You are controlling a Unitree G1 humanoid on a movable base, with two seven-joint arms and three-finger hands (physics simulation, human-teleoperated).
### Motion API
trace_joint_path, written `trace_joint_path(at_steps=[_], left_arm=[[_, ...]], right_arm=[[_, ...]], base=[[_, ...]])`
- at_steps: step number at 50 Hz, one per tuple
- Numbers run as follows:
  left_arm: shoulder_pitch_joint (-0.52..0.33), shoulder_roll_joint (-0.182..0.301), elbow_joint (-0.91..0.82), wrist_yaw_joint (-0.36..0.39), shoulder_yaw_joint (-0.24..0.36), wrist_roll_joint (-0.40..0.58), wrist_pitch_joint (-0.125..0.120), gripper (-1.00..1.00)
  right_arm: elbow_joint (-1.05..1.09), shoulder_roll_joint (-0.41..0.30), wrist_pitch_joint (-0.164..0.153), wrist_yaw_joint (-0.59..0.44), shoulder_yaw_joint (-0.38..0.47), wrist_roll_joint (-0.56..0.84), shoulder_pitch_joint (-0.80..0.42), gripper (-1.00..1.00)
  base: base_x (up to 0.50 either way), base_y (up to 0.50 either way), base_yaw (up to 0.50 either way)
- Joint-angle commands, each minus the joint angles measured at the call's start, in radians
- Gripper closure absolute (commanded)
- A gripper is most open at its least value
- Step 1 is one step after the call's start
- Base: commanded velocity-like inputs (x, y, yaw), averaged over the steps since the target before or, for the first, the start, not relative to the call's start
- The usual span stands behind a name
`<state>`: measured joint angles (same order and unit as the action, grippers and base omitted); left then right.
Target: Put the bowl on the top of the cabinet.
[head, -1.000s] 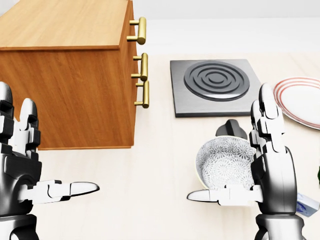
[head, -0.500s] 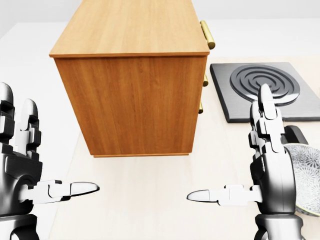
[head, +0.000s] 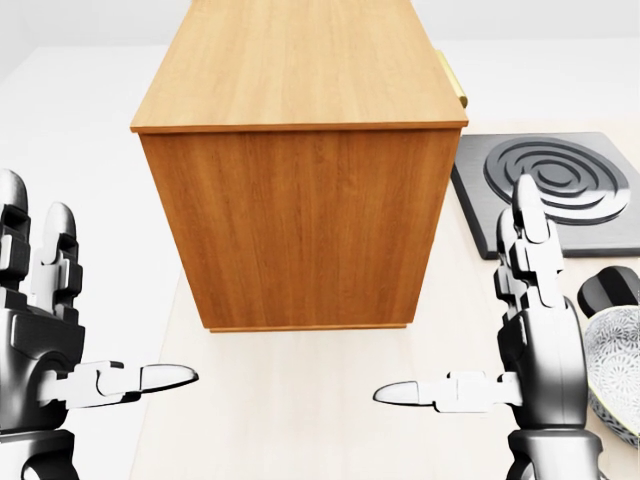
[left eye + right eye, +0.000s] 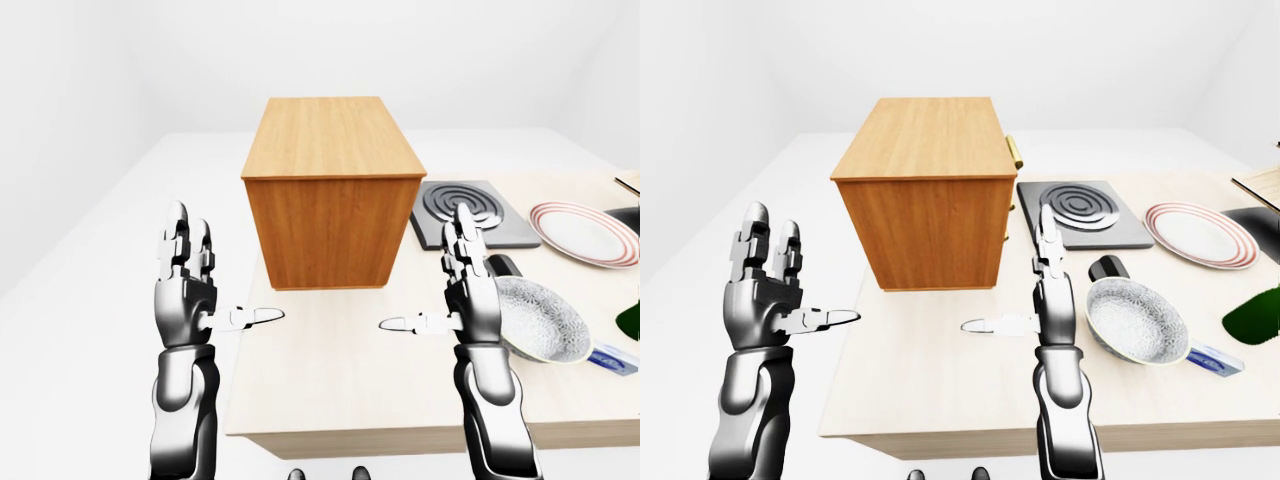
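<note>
The right hand [image 4: 1040, 300] is open and holds nothing. Its fingers point up and its thumb sticks out sideways. The left hand [image 4: 765, 295] is open and empty too. The bowl [image 4: 1136, 320] sits on the table [image 4: 940, 390], just to the right of the right hand, so that hand is much nearer to it. The cabinet [image 4: 332, 190] stands up and left of the bowl. Since a second ago the camera has swung left: the cabinet now fills the head view, and the bowl has slid to its right edge.
</note>
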<state>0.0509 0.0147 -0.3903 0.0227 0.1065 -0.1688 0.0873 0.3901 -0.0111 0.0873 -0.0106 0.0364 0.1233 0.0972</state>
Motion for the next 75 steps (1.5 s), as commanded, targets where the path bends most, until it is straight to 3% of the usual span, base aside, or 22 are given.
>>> trace_joint_path(at_steps=[1,15,33,38,39,41,42,52,66,67,69,75], left_arm=[[-0.005,0.0,-0.003,0.006,0.001,-0.004,0.0,-1.0],[-0.002,-0.001,0.003,0.012,-0.013,0.003,0.0,-1.0],[-0.005,-0.002,0.014,0.002,-0.008,-0.003,0.0,-1.0],[-0.003,0.003,0.018,0.022,-0.002,-0.013,0.0,-1.0],[-0.002,0.003,0.017,0.026,-0.001,-0.016,0.0,-1.0],[0.001,0.001,0.016,0.029,-0.004,-0.012,0.0,-1.0],[0.001,0.002,0.01,0.029,-0.003,-0.013,0.0,-1.0],[0.005,0.0,0.011,0.033,0.0,-0.012,0.0,-1.0],[0.007,0.0,0.017,0.032,-0.001,-0.007,0.0,-1.0],[0.007,0.0,0.018,0.032,-0.001,-0.007,0.0,-1.0],[0.006,-0.001,0.026,0.033,0.0,-0.007,0.0,-1.0],[0.01,-0.001,0.014,0.031,-0.002,-0.005,0.0,-1.0]], right_arm=[[-0.002,0.0,0.0,-0.001,-0.004,0.003,-0.007,-1.0],[0.0,0.0,0.0,0.001,0.0,0.005,-0.005,-1.0],[0.046,-0.001,0.0,-0.002,0.007,0.0,-0.005,-1.0],[0.15,-0.019,0.0,-0.031,0.029,0.072,-0.011,-1.0],[0.194,-0.022,-0.023,-0.039,0.048,0.076,-0.019,-1.0],[0.286,-0.035,-0.149,-0.069,0.097,0.078,-0.042,-1.0],[0.311,-0.044,-0.175,-0.081,0.114,0.099,-0.051,-1.0],[0.421,-0.082,-0.175,-0.215,0.277,0.106,-0.057,-1.0],[0.422,-0.09,-0.175,-0.428,0.503,0.116,0.056,-1.0],[0.419,-0.084,-0.17,-0.447,0.521,0.125,0.061,-1.0],[0.416,-0.08,-0.131,-0.48,0.559,0.142,0.068,-1.0],[0.452,-0.094,-0.113,-0.575,0.674,0.166,0.065,-1.0]], base=[[0.5,0.0,0.0],[0.49,0.0,0.0],[0.0,0.0,0.0],[0.0,0.0,0.0],[0.0,0.0,0.0],[0.0,0.0,0.0],[0.0,0.0,0.0],[0.0,0.0,0.0],[0.0,0.0,0.0],[0.0,0.0,0.0],[0.0,0.0,0.0],[0.0,0.0,0.0]])
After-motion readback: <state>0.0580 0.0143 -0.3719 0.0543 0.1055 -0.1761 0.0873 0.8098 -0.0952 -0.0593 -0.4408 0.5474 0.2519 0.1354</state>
